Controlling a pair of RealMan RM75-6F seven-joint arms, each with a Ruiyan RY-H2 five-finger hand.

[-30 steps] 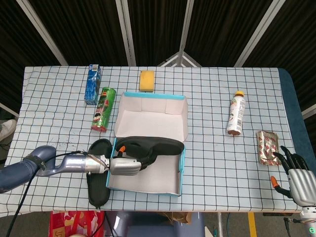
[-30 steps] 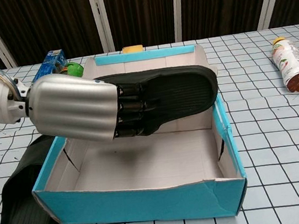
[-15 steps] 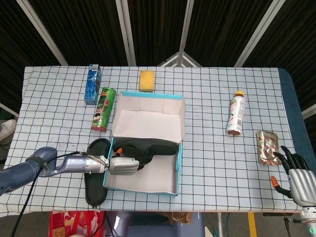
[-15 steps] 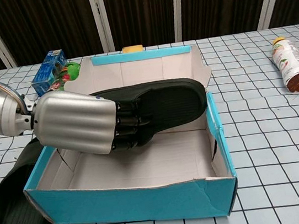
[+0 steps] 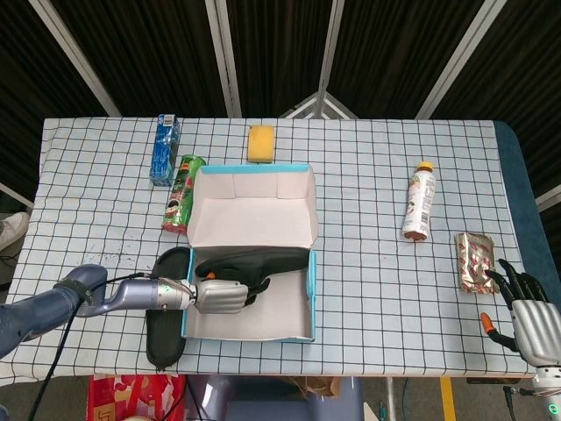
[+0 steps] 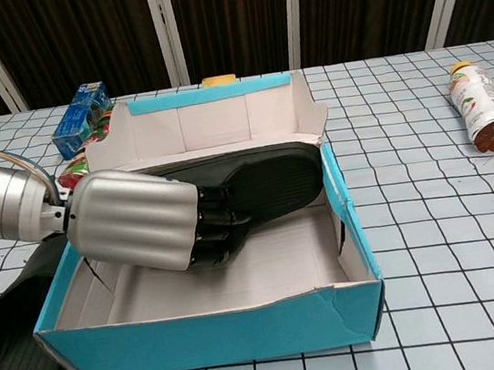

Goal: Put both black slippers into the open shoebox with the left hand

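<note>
The open shoebox point(image 5: 308, 294) point(image 6: 249, 332) has blue outer walls and a pale inside; it stands at the front left of the table. My left hand point(image 5: 224, 296) point(image 6: 141, 220) grips one black slipper point(image 5: 263, 260) point(image 6: 269, 180) by its strap and holds it inside the box, footbed turned toward the chest camera, heel against the right wall. The second black slipper point(image 5: 165, 316) point(image 6: 18, 360) lies flat on the table just left of the box. My right hand point(image 5: 530, 317) is held above the table's front right corner, fingers spread, holding nothing.
A green can point(image 5: 182, 193) lies beside the box's back left corner, with a blue carton point(image 5: 164, 149) behind it. A yellow sponge point(image 5: 260, 143) sits at the back. A bottle point(image 5: 419, 202) point(image 6: 480, 106) and a foil packet point(image 5: 476, 261) lie on the right.
The box has slid left with my left hand, and the held slipper has sunk lower inside it. The slipper on the table shifted left too. The right hand has not moved.
</note>
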